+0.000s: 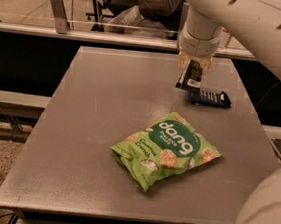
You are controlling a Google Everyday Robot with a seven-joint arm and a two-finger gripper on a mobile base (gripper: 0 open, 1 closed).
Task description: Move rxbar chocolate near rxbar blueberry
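Starts to release, from the two-finger gripper (192, 68) at the far right of the flat grey metal tabletop (94, 129), the small dark brown-black wrapped rxbar chocolate (189, 80) with the white label patch low on its face. Has it upright, long axis near vertical, pads opening at its upper part, likely because an edge-on pinch was the only sure hold on so thin a bar. Cannot tell whether its lower end touches the surface or hangs just clear.

Reaches down from above on a thick white arm (247, 20), wrist clearly tilted, which keeps the approach clear of neighbours.

Places the carried bar just beside the left end of the flat dark navy-blue wrapped rxbar blueberry (209, 97), which lies flat, long side across the table. Appears apart from it, with a narrow gap at most.

Leaves the crumpled bright green snack bag (167, 148) well apart, nearer the front, out of the path.

Notes a seated person (150, 4) beyond the far edge, not involved.

Judged: transport nearly done; remaining step is to finish letting go without nudging the blue bar. Risk: bar tipping onto its neighbour on release.
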